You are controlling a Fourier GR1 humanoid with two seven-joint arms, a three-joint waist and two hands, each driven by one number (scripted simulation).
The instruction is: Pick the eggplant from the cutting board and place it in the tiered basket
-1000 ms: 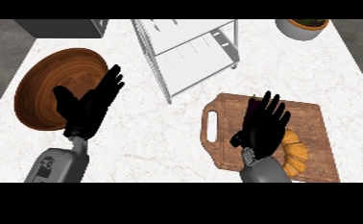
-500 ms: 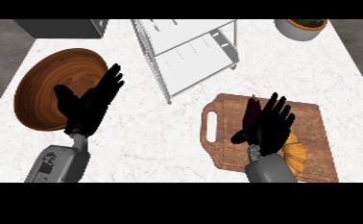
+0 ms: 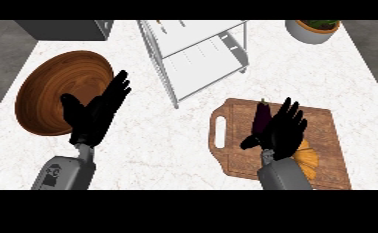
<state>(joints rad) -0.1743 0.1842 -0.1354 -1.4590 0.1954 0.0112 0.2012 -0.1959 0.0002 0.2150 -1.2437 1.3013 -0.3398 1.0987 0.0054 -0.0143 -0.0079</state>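
A dark purple eggplant [image 3: 260,117] lies on the wooden cutting board [image 3: 325,122] at the lower right, its stem end pointing away from me. My right hand [image 3: 280,133] hovers over the board with straight fingers, just right of the eggplant and partly covering it. The white wire tiered basket [image 3: 198,52] stands at the top centre. At the lower left my left hand [image 3: 94,112] rests open, fingers up, beside the wooden bowl.
A large wooden bowl [image 3: 52,89] sits at the left. An orange, ribbed vegetable [image 3: 304,158] lies on the board under my right wrist. A potted plant [image 3: 315,30] stands at the top right corner. A grey object [image 3: 63,29] sits at the top left.
My right hand has shifted to the right across the board, uncovering the eggplant at its left side. The left hand has stayed still.
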